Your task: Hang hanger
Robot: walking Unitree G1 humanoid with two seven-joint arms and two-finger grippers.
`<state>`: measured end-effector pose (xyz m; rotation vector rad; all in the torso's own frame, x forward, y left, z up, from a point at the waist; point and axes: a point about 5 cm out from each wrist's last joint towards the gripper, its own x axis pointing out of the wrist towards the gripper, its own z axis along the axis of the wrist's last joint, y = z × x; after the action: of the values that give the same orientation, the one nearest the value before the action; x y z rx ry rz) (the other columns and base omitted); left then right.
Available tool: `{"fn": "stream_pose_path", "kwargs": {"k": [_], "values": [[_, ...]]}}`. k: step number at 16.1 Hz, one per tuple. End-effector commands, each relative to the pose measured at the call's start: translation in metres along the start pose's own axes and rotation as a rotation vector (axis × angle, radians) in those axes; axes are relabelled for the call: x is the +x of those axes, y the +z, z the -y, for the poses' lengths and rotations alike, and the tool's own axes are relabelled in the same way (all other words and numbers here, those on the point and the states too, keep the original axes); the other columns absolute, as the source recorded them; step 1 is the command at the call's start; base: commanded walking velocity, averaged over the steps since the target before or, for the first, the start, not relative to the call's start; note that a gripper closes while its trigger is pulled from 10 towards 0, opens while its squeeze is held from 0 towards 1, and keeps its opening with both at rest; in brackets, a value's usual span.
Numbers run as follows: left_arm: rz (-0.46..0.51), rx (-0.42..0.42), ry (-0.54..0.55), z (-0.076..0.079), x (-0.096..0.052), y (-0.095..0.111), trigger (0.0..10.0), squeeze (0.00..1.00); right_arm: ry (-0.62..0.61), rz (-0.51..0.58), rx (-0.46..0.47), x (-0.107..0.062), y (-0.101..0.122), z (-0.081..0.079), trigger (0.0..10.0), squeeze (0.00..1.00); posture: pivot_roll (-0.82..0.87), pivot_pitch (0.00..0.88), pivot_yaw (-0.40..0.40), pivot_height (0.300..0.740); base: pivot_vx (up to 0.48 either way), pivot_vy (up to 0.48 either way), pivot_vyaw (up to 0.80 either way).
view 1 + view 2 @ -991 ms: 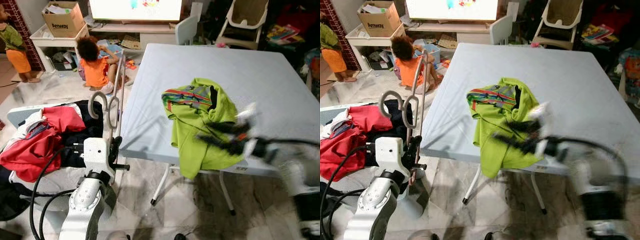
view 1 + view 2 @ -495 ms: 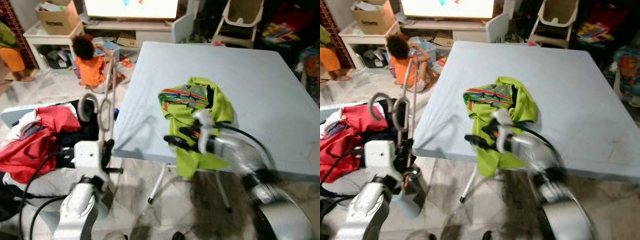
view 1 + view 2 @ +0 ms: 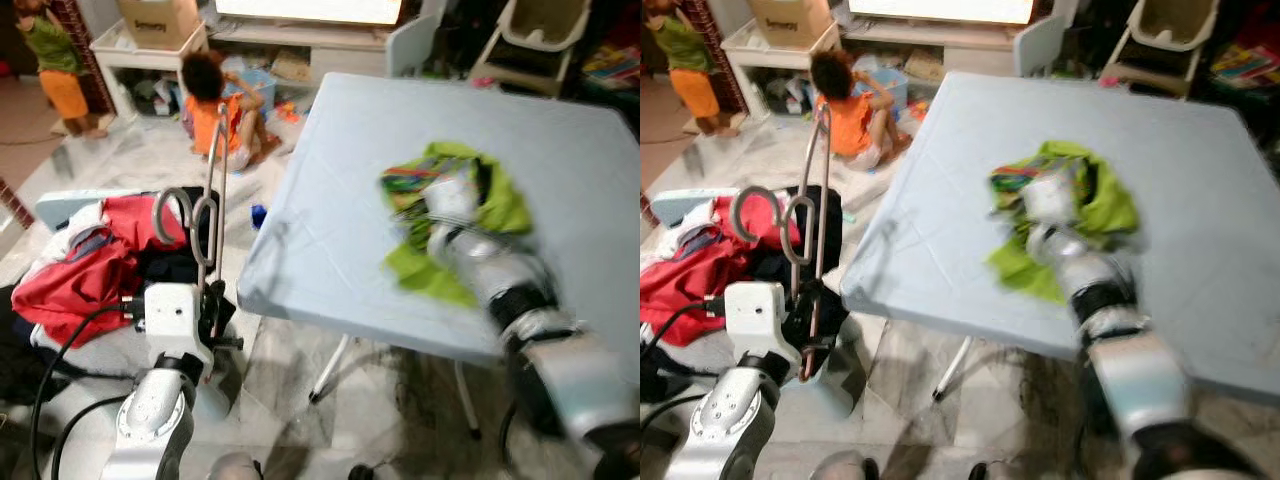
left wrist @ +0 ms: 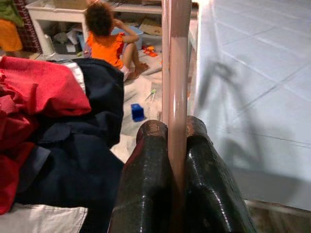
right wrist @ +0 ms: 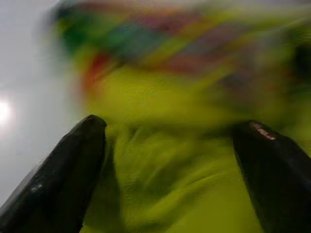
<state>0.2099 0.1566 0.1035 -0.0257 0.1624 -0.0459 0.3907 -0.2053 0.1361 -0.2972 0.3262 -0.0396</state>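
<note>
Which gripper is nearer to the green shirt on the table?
The right. The right gripper is right at the green shirt, jaws open. The left gripper is off the table's left side, shut on hangers.

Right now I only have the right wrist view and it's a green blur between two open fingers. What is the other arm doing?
Observer: The left gripper is shut on a hanger, held upright with its hooks out to the side, off the table's left edge.
Operator: Okay. And what is that green blur?
Observer: It is a green shirt bunched up on the table, and the right gripper is reaching over it. The head views are too blurred to show contact.
Operator: Is anything beside the hanger?
Observer: Yes. There is a pile of red and dark clothes to its left, and a person sits on the floor beyond it.
</note>
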Motion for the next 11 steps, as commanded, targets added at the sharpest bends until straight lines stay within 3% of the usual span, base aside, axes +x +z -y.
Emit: {"fn": "stream_pose_path", "kwargs": {"k": [1, 4, 5, 6, 7, 10, 11], "values": [[0.020, 0.016, 0.011, -0.001, 0.001, 0.006, 10.0, 0.00, -0.141, 0.114, 0.002, 0.000, 0.028, 0.025, 10.0, 1.00, 0.16, 0.048, -0.061, 0.740, 0.000, 0.000, 0.00], [0.034, 0.032, 0.026, -0.003, 0.008, 0.009, 10.0, 0.00, -0.176, 0.233, 0.010, -0.003, 0.055, 0.040, 10.0, 1.00, 0.15, 0.024, -0.049, 0.740, 0.000, 0.000, 0.00], [0.046, 0.034, 0.026, -0.001, 0.017, 0.011, 10.0, 0.00, -0.102, 0.293, 0.020, -0.004, 0.059, 0.038, 10.0, 1.00, 0.13, 0.004, -0.042, 0.740, 0.000, 0.000, 0.00], [0.049, 0.031, 0.024, 0.000, 0.019, 0.012, 10.0, 0.00, -0.080, 0.317, 0.016, -0.006, 0.059, 0.038, 10.0, 0.89, 0.13, 0.000, -0.037, 0.740, 0.000, 0.000, 0.00], [0.048, 0.022, 0.017, 0.001, 0.024, 0.010, 10.0, 0.00, -0.060, 0.339, 0.004, -0.008, 0.051, 0.040, 10.0, 0.00, 0.09, 0.000, -0.020, 0.740, 0.000, 0.000, 0.00], [0.043, 0.012, 0.008, 0.004, 0.032, 0.007, 10.0, 0.00, -0.054, 0.362, 0.063, -0.019, 0.016, 0.045, 10.0, 0.00, 0.07, 0.000, 0.000, 0.740, 0.000, 0.000, 0.00], [0.060, -0.009, -0.035, 0.010, 0.038, 0.011, 10.0, 0.00, -0.078, 0.361, 0.115, -0.032, -0.010, 0.045, 10.0, 0.00, 0.05, 0.000, 0.022, 0.740, 0.000, 0.000, 0.00]]}}
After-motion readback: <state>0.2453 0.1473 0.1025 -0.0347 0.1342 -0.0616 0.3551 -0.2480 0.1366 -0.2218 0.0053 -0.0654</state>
